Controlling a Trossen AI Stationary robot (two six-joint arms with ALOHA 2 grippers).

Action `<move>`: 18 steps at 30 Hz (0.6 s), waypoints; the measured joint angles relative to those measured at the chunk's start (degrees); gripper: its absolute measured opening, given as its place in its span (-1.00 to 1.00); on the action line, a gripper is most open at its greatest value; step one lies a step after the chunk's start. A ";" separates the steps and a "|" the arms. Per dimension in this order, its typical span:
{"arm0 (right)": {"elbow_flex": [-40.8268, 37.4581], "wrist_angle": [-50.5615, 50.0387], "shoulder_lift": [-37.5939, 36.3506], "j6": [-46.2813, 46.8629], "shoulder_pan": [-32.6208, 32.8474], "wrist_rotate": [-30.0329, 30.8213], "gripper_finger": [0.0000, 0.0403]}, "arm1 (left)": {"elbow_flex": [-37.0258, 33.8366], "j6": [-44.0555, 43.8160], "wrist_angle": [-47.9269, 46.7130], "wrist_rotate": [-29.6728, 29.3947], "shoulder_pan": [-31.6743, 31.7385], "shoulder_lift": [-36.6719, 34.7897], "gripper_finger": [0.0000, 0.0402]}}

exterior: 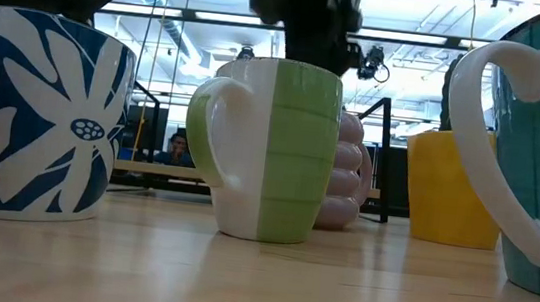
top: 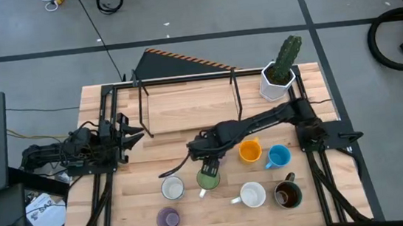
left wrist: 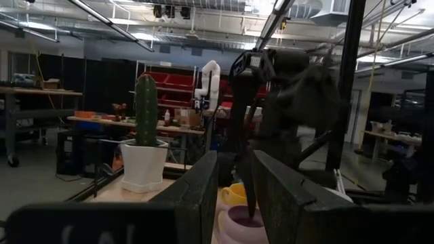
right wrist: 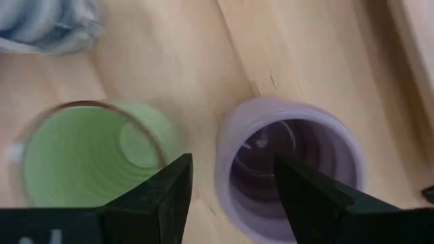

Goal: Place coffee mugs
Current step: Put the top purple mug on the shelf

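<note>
My right gripper [top: 204,159] [right wrist: 234,166] is open and points down over a lavender mug [right wrist: 291,169] that stands next to the green mug [top: 208,178] [right wrist: 95,159]. One finger is over the lavender mug's opening, the other outside its wall, toward the green mug. In the high view the arm hides this lavender mug. The orange [top: 250,151], blue [top: 278,155], blue-patterned white [top: 172,188], plain white [top: 252,194], dark brown [top: 289,193] and second lavender [top: 169,218] mugs stand upright on the table. My left gripper [top: 125,131] waits open at the table's left edge. My right gripper stands astride the lavender mug's rim wall [right wrist: 227,169], on the side nearest the green mug, coming from above. I cannot tell whether either finger touches it. The mug stands upright on the table.
A white faceted pot with a green cactus [top: 279,76] stands at the far right corner. A dark metal frame [top: 183,77] crosses the table's far side. Bare wood [top: 187,114] lies between that frame and the mugs. The mugs crowd the near half of the table.
</note>
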 joint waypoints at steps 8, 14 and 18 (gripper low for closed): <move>-0.04 -0.75 1.55 0.45 -0.77 -0.78 0.03 | 0.00 -0.02 0.04 0.00 0.00 0.00 -0.51; -1.31 0.02 2.40 -0.45 -0.76 -1.26 -0.04 | 0.00 0.00 0.04 0.02 0.00 0.00 -0.51; -1.46 -1.27 2.40 -1.67 -1.08 -1.66 -0.19 | 0.00 0.04 0.04 0.00 0.00 0.00 -0.51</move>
